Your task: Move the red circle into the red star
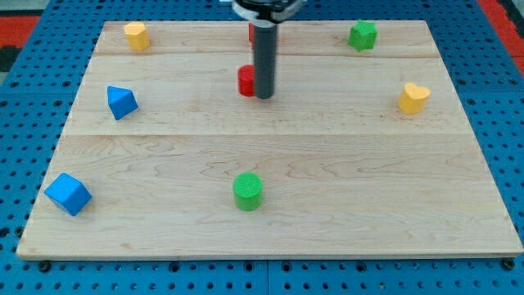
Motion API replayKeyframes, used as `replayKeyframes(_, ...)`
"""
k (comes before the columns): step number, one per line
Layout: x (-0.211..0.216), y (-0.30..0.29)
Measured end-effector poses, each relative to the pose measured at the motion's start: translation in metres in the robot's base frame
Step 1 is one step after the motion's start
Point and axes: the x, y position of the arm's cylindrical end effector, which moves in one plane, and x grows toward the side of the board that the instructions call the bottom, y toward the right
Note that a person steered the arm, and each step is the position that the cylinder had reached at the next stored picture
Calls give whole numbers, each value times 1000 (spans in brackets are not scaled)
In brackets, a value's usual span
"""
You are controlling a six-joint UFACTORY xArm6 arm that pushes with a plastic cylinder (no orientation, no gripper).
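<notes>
A red block (246, 80), probably the red circle, lies near the view's top centre, half hidden by my rod. My tip (264, 96) rests on the board touching the block's right side. A second red block (251, 33), probably the red star, shows only as a sliver above it, at the rod's left edge near the board's top edge. The two red blocks are apart, with a gap of bare wood between them.
A yellow block (136, 36) sits at top left, a green block (363, 34) at top right, a yellow heart (413, 97) at right. A blue triangle (121, 102) and a blue cube (68, 193) are at left. A green cylinder (247, 191) is at bottom centre.
</notes>
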Motion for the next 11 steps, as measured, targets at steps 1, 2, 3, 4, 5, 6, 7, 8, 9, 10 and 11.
replayKeyframes(1, -52, -26)
replayKeyframes(2, -65, -34)
replayKeyframes(3, -41, -73)
replayKeyframes(4, -91, -101)
replayKeyframes(5, -96, -69)
replayKeyframes(6, -70, -71)
replayKeyframes(7, -54, -66)
replayKeyframes(8, -87, -39)
replayKeyframes(9, -57, -22)
replayKeyframes(10, -51, 76)
replayKeyframes(11, -49, 209)
